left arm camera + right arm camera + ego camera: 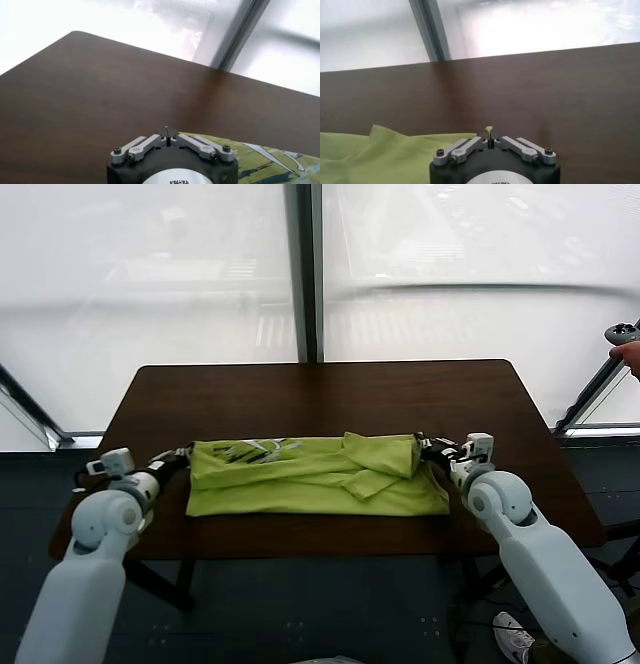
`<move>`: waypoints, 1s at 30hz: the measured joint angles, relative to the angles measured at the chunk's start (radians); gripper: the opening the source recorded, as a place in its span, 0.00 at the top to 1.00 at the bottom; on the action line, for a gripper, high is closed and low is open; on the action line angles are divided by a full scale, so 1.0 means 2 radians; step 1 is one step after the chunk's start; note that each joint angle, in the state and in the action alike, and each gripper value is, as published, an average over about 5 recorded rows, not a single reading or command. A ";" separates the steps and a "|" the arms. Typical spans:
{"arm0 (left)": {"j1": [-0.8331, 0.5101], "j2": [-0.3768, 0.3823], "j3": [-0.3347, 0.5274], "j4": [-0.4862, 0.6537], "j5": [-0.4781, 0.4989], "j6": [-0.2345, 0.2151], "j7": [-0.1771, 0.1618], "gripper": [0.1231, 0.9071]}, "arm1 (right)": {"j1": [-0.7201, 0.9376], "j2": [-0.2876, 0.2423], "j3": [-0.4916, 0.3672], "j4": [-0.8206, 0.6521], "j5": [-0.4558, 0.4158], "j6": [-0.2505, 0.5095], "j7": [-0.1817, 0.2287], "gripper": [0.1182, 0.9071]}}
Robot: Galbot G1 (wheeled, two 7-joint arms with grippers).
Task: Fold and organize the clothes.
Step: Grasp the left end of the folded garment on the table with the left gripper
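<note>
Though printed in white, shows no readable writing: lime-green T-shirt [315, 476], folded along table's [330, 396] near edge. Clamped on its left end, left gripper [184, 454]; pinched shut on its right end, right gripper [426, 444]. Beyond, frosted windows [160, 274].

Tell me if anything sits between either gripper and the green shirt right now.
Nothing visible does. The left gripper is shut at the T-shirt's left edge, and the right gripper is shut at its right edge. The rest of the table shows only bare wood.
</note>
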 joint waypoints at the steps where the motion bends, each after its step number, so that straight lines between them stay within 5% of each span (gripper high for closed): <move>1: 0.000 0.000 0.000 -0.001 0.000 -0.001 -0.001 0.97 | 0.001 0.000 0.000 -0.001 0.000 0.001 0.001 0.96; 7: 0.001 -0.001 0.001 -0.010 0.003 -0.011 -0.003 0.97 | 0.001 0.001 0.000 -0.004 0.000 0.007 0.000 0.93; 11: 0.003 0.003 0.002 -0.019 -0.003 -0.013 -0.016 0.93 | -0.002 0.000 0.002 -0.001 0.000 0.013 -0.012 0.64; 16: 0.002 0.025 0.002 -0.026 -0.048 0.015 -0.038 0.58 | -0.010 -0.008 0.010 0.009 -0.001 0.044 -0.042 0.25; 20: 0.007 0.064 -0.003 -0.030 -0.114 0.048 -0.028 0.25 | -0.021 -0.018 0.018 0.022 -0.013 0.083 -0.064 0.03; 24: 0.019 0.118 -0.009 -0.025 -0.196 0.060 -0.001 0.03 | -0.050 -0.039 0.025 0.042 -0.057 0.171 -0.075 0.00; 30: 0.040 0.181 -0.008 -0.018 -0.285 0.061 0.019 0.00 | -0.148 -0.070 0.066 0.082 -0.146 0.372 -0.088 0.00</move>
